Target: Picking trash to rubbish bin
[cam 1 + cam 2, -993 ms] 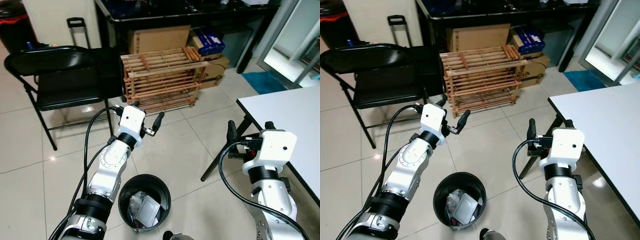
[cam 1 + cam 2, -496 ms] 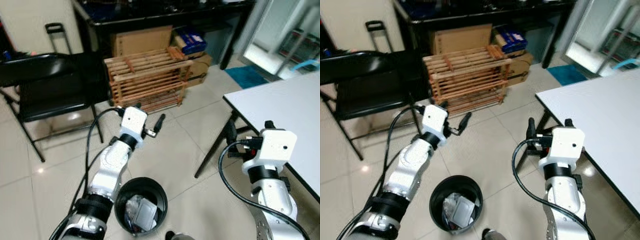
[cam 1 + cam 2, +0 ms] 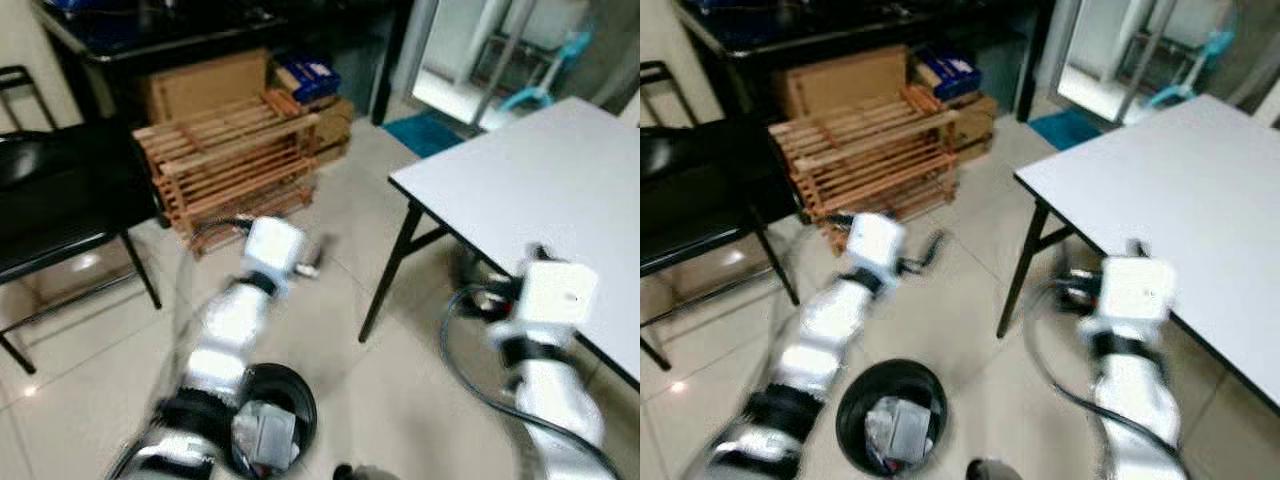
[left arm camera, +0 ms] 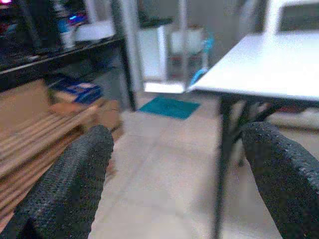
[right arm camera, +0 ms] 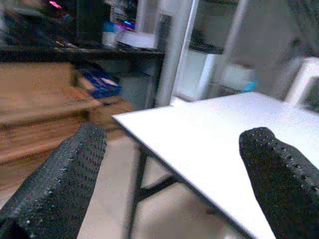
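While head views blur, rubbish bin [image 3: 888, 420] holding trash [image 3: 895, 432], wrist views show both grippers' fingers [image 4: 70, 184] spread.

You're looking at evenly lit indoor pictures, bright at the doorway [image 3: 470, 60] behind the white table [image 3: 540, 170]. Both head views are smeared by motion: the left arm [image 3: 235, 330] and right arm [image 3: 545, 340] blur into streaks. Pale glare spots sit on the floor tiles [image 3: 85, 262]. In the wrist views the black fingers [image 4: 65, 184] are sharp and the background soft.
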`<state>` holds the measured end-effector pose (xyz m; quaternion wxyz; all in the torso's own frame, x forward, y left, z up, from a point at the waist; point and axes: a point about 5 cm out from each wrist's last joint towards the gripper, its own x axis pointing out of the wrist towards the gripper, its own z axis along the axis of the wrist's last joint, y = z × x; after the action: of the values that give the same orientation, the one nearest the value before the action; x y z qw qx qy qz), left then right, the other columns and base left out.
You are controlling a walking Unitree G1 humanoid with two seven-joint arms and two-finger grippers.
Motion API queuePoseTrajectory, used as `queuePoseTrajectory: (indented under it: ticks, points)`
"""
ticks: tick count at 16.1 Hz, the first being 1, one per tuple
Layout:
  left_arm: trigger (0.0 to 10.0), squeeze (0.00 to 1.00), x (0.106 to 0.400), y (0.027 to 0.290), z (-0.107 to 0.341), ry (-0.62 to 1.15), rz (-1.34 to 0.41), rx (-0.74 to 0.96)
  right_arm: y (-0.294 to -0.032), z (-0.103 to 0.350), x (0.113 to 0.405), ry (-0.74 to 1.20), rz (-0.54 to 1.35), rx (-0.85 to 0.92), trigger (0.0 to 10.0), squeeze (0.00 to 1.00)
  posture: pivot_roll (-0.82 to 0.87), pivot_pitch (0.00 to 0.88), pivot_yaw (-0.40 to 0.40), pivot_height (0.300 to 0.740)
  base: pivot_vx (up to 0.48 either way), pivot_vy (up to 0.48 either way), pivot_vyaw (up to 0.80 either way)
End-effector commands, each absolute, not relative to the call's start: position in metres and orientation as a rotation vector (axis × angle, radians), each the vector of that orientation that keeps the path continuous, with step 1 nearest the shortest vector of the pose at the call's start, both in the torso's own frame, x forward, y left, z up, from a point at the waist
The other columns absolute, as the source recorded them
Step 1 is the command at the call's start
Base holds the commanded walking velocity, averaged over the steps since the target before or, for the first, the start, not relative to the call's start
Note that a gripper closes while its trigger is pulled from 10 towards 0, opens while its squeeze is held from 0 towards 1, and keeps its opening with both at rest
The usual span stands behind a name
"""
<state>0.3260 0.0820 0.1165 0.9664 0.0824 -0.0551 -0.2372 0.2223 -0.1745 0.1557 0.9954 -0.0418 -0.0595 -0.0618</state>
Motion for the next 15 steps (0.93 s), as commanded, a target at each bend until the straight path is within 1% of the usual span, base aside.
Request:
queuePoseTrajectory:
  ticks: [1, 13, 15]
  points:
    - [10.0, 0.0, 0.3286, 0.0903, 0.1145, -0.092, -0.456, 0.193, -0.1702, 0.1593, 0.2225, -0.136, -0.107, -0.063, 10.0, 0.0, 0.05, 0.064, -0.036, 0.74, 0.0, 0.0, 0.0]
    - [10.0, 0.0, 0.3303, 0.0852, 0.1121, -0.069, -0.463, 0.196, -0.1686, 0.1588, 0.2245, -0.135, -0.094, -0.068, 10.0, 0.0, 0.05, 0.058, -0.038, 0.74, 0.0, 0.0, 0.0]
    - [10.0, 0.0, 0.3304, 0.0845, 0.1114, -0.064, -0.466, 0.193, -0.1686, 0.1584, 0.2246, -0.133, -0.093, -0.068, 10.0, 0.0, 0.05, 0.057, -0.038, 0.74, 0.0, -0.291, 0.0]
